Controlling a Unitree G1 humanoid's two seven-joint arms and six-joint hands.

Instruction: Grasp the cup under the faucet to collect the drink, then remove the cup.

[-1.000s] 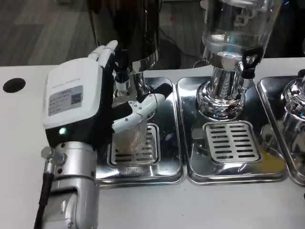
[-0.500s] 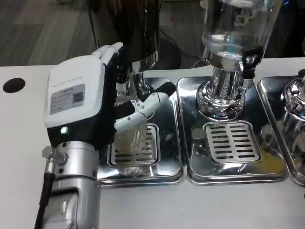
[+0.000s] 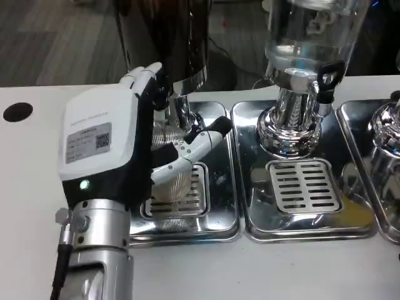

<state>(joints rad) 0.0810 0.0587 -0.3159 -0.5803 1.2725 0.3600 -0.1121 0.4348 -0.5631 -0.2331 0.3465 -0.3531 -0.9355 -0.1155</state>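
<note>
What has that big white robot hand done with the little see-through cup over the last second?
The left hand, holding the clear ribbed plastic cup, has kept it at the slotted grille by the dark dispenser, shifting slightly right. The grip is unchanged. The shiny steel drip trays and the clear-tank dispenser stayed put.

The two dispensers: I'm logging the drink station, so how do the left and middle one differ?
The left dispenser has a dark body; the middle dispenser is clear glass. The left hand holds a cup over the left one's grate; the middle one's grate is bare. Both stand on shiny metal trays.
</note>
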